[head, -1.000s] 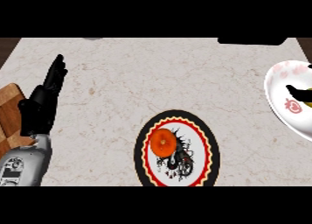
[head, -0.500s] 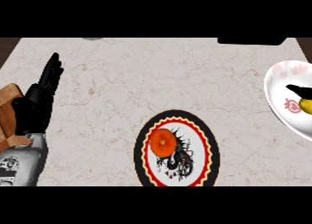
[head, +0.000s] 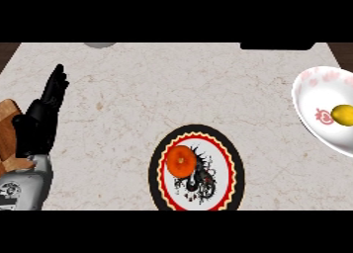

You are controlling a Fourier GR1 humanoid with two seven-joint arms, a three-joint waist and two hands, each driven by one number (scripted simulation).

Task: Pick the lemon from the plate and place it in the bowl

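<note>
A pale, veined marble kitchen counter (head: 135, 89) fills the view from above. At its left side rests the robot's black left hand (head: 39, 116) on a grey forearm (head: 18, 190) that comes in from the lower left corner. The fingers are straight and held close together, pointing toward the far edge of the counter, and they hold nothing. Just beside the hand, at the counter's left edge, lies part of a brown wooden board (head: 0, 128).

Near the middle of the counter's near side sits a round plate with a black rim, a red scalloped ring and a black-and-white centre (head: 237, 168). A round orange fruit (head: 181, 161) lies on the left part of that plate.

Well apart, at the right edge, stands a white bowl with a red flower pattern (head: 318, 89). The small yellow lemon (head: 347, 114) lies inside this bowl, touched by no hand.

Along the far edge, a grey rounded object (head: 99, 44) and a flat black object (head: 277, 45) are only partly visible. The right hand does not show.
</note>
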